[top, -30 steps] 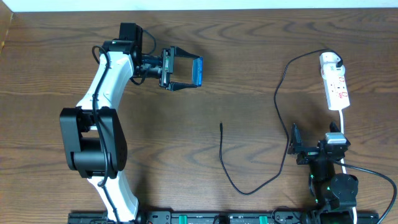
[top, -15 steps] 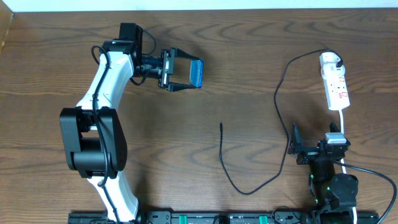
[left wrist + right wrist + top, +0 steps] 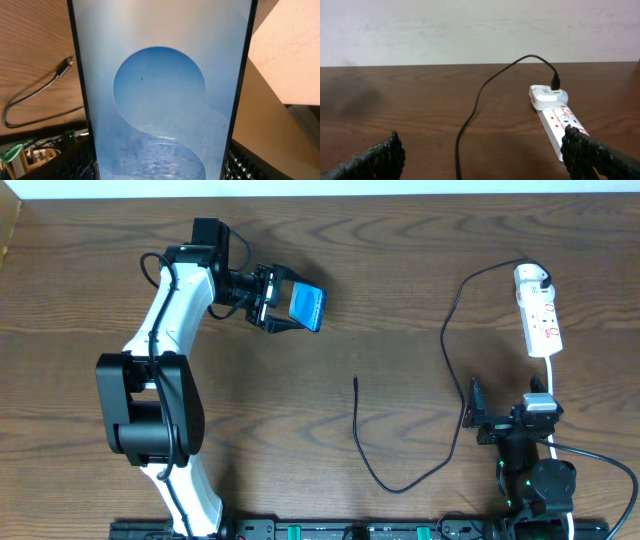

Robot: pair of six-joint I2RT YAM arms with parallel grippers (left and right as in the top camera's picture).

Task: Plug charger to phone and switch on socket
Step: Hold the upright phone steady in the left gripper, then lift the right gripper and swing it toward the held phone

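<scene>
My left gripper (image 3: 296, 307) is shut on the phone (image 3: 309, 306) and holds it tilted above the far left of the table. In the left wrist view the blue screen of the phone (image 3: 160, 100) fills the frame between the dark fingers (image 3: 243, 165). The charger is a thin black cable (image 3: 455, 330) running from a white adapter (image 3: 530, 277) on the socket (image 3: 543, 322). It loops down to a free plug tip (image 3: 356, 381) at mid-table, and the plug tip (image 3: 65, 64) also shows in the left wrist view. My right gripper (image 3: 505, 408) stands open near the front right, with the cable (image 3: 470, 115) and socket (image 3: 559, 124) ahead of it.
The socket's white cord (image 3: 551, 372) runs down past the right arm's base (image 3: 538, 480). A rail with fittings (image 3: 330, 530) lines the table's front edge. A pale wall (image 3: 470, 30) rises behind the table's far edge.
My left gripper has turned at the wrist, tilting the phone so more of its blue screen faces up, and shifted it slightly. The right arm and cable have not moved.
</scene>
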